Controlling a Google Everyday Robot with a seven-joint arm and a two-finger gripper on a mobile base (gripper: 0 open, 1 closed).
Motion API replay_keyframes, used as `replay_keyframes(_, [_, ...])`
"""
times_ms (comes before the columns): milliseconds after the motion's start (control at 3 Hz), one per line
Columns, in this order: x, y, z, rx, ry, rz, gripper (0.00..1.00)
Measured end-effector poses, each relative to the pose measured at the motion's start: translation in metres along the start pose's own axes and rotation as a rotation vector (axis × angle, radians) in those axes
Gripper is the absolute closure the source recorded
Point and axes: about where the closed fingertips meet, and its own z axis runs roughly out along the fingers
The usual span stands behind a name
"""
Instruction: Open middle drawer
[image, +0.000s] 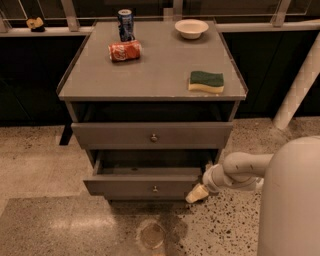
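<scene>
Your robot's body (292, 200) is one big smooth off-white shell, rounded on top. The arm (245, 167) is a pale tube of the same colour, with a ringed collar at the wrist. The gripper (197, 194) is a cream-yellow tip, low by the cabinet's (155, 70) right front corner.
</scene>
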Motion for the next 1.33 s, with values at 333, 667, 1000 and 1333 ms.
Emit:
replay_keyframes(333, [0.000, 0.000, 0.000, 0.000, 0.000, 0.000, 0.00])
replay_keyframes(667, [0.005, -0.001, 0.003, -0.008, -0.008, 0.015, 0.00])
replay_keyframes(1000, [0.021, -0.004, 0.014, -0.028, -0.030, 0.050, 0.00])
replay_keyframes(1333, [0.040, -0.007, 0.030, -0.066, -0.052, 0.098, 0.00])
